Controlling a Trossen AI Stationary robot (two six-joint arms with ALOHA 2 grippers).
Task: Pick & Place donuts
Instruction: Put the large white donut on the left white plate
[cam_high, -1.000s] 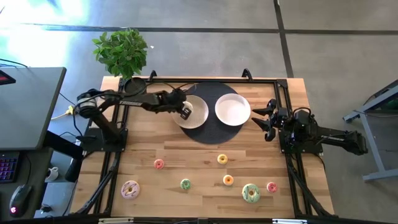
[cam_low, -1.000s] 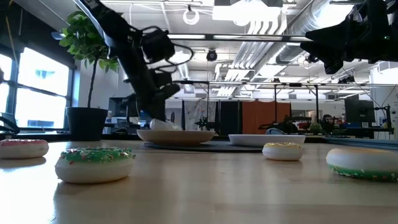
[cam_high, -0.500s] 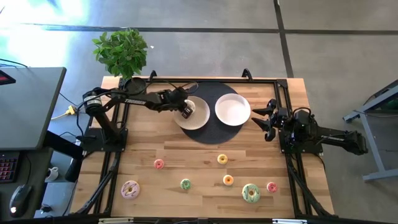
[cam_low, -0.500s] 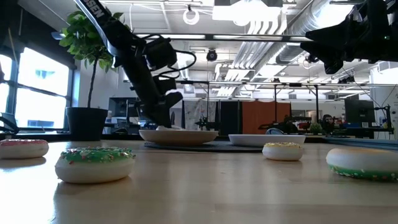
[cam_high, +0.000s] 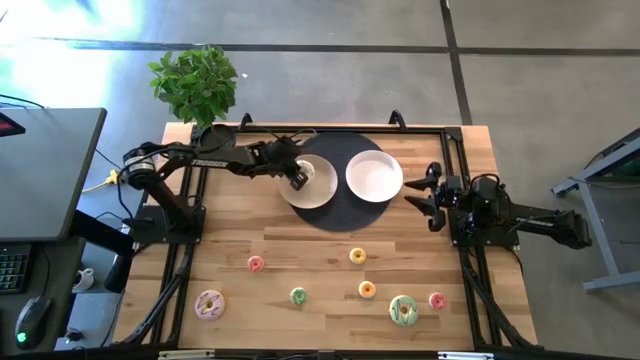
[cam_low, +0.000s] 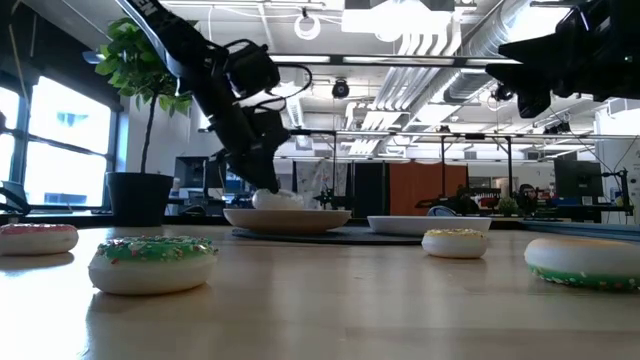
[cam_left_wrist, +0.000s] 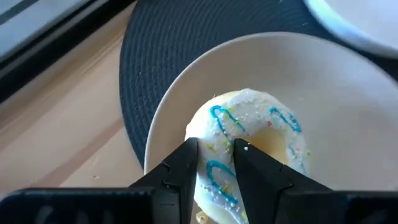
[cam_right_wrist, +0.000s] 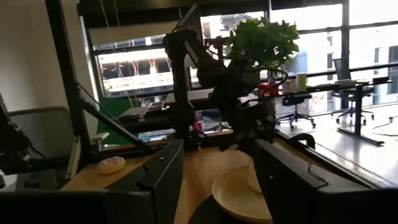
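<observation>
My left gripper (cam_high: 298, 179) (cam_left_wrist: 215, 157) is low over the cream plate (cam_high: 322, 192) (cam_left_wrist: 348, 130) on the dark round mat, part open at a white donut (cam_left_wrist: 255, 124) (cam_low: 284, 198) with blue squiggles. My right gripper (cam_high: 424, 195) (cam_right_wrist: 217, 168) hangs open above the table's right side, beside the white plate (cam_high: 374, 176), touching nothing. On the bare wood lie a large pink donut (cam_high: 209, 304), a large green one (cam_high: 403, 310), and mini ones: pink (cam_high: 255, 264), green (cam_high: 298, 296), yellow (cam_high: 357, 256), orange (cam_high: 367, 290), pink (cam_high: 437, 300). My left gripper has the white donut's ring (cam_left_wrist: 217, 173) between its two fingers, on the side toward the table's left. The fingers (cam_left_wrist: 183, 163) come slanting down from the left. The donut's underside rests in the cream plate, lying nearly flat.
The dark round mat (cam_high: 335, 218) carries both plates at the table's far middle. A potted plant (cam_high: 195, 85) stands at the far left corner. Black frame rails (cam_high: 180, 270) run along the left and right sides. Bare wood (cam_high: 300, 240) lies between the mat and the donuts.
My left gripper has opened part way at the white donut in the cream plate. The donut still lies in the plate.
</observation>
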